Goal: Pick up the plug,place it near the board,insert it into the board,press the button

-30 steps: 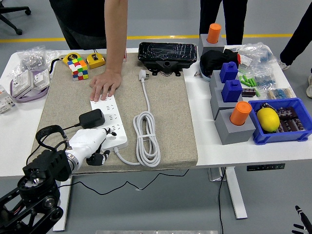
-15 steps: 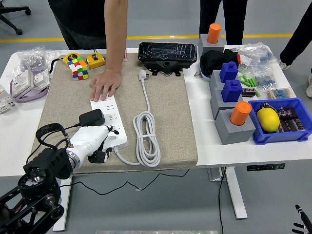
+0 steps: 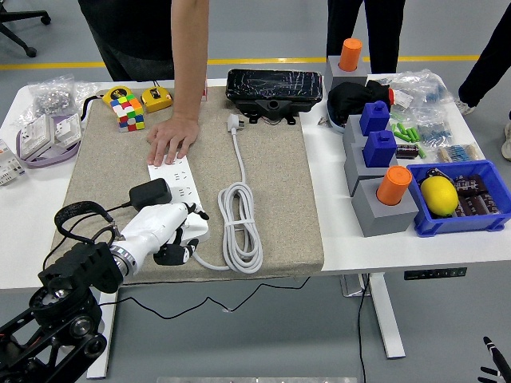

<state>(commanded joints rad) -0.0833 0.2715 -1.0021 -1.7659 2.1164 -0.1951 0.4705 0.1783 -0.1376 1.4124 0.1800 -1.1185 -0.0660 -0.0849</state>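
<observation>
The white power strip point(image 3: 180, 185) lies on the beige mat point(image 3: 271, 167). A black plug point(image 3: 150, 194) with its thin black cable sits in the strip's left side. My left hand point(image 3: 177, 236), white with black fingers, covers the strip's near end. Its fingers curl down and hold nothing, and one black fingertip point(image 3: 197, 212) rests on the strip's top. A person's hand point(image 3: 172, 142) presses flat on the strip's far end. Only dark fingertips of my right hand point(image 3: 493, 364) show at the bottom right corner.
The strip's white cord lies coiled point(image 3: 239, 225) beside it, its plug point(image 3: 234, 122) pointing to a black box point(image 3: 273, 89). A colour cube point(image 3: 128, 112) and yellow tape measures sit far left. Grey blocks point(image 3: 382, 203) and a blue bin point(image 3: 463, 199) stand right.
My left hand has shifted right and a little further over the strip's near end. The black plug and the person's hand have stayed put.
</observation>
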